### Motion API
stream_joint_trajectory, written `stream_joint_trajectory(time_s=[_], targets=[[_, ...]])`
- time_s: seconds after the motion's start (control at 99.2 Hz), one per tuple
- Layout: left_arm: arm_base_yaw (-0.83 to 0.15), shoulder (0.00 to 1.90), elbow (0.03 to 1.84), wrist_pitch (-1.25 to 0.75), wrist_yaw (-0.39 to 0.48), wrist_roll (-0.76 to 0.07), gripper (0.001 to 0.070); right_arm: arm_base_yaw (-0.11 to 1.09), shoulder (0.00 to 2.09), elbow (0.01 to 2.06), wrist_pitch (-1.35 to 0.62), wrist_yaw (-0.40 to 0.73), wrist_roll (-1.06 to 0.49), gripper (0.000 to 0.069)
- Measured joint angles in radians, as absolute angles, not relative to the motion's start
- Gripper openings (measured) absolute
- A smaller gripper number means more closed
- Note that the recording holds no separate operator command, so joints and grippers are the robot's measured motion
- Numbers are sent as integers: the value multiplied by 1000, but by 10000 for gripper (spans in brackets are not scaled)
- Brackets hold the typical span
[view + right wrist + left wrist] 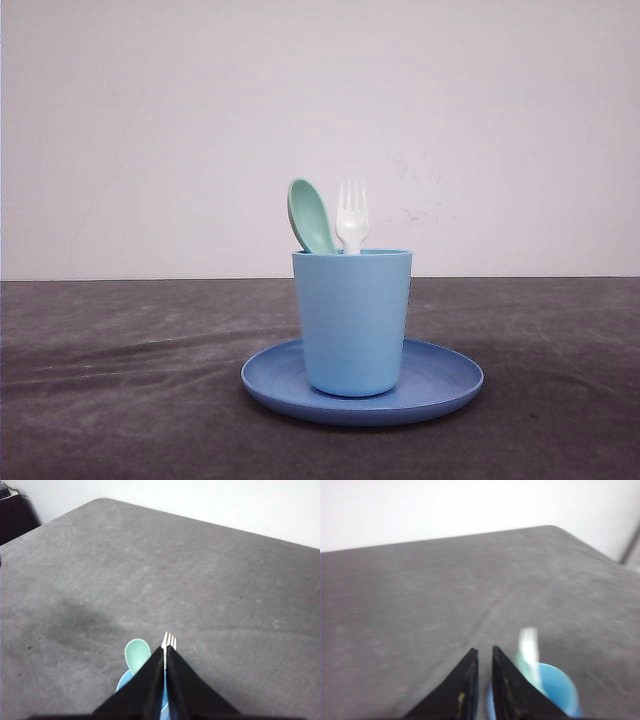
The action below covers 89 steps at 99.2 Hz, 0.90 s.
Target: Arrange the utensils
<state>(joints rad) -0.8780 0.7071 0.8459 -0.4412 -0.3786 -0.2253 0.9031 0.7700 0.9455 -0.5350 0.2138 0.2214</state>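
Nearest the front camera, a round blue plate (440,385) lies on the dark grey table (120,380), with a light blue cup (352,320) standing upright on its middle. Wide bare tabletop runs to both sides of the plate and back to the far edge, where the table meets a pale wall (150,130). In the wrist views the same grey surface stretches away open to its rounded far corners.

From the left wrist, the left gripper (485,652) has its dark fingers (467,680) drawn almost together, with just a narrow slit between the tips and nothing in it; the cup sits just beside and below them. From the right wrist, the right gripper (165,650) has its fingers (145,685) pressed close together above the cup, and I cannot tell whether they touch the fork.

Both utensils stand in the cup, handles down. The white fork (351,218) is upright with four tines showing above the rim. The mint-green spoon (311,214) leans left beside it, bowl up.
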Motion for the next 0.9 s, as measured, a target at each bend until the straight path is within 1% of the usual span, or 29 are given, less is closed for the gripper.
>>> stream_joint_trajectory(time_s=[0.111, 0.282, 0.403, 0.514, 0.655, 0.897], targets=[[-763, 700, 833, -476, -322, -210, 25, 903, 770, 945, -535, 213, 221, 4], [-542, 648, 708, -482, -199, -202, 25, 903, 770, 945, -535, 214, 221, 4], [-399, 556, 604, -480, -186, -197, 25, 903, 770, 945, -535, 214, 221, 4], [-298, 447, 497, -435, -186, -173, 25, 903, 770, 945, -535, 213, 221, 4], [-220, 311, 364, -404, -183, -145, 25, 903, 770, 945, -535, 213, 221, 4], [-131, 118, 155, -370, -158, -138, 25, 903, 770, 945, -535, 214, 221, 4]])
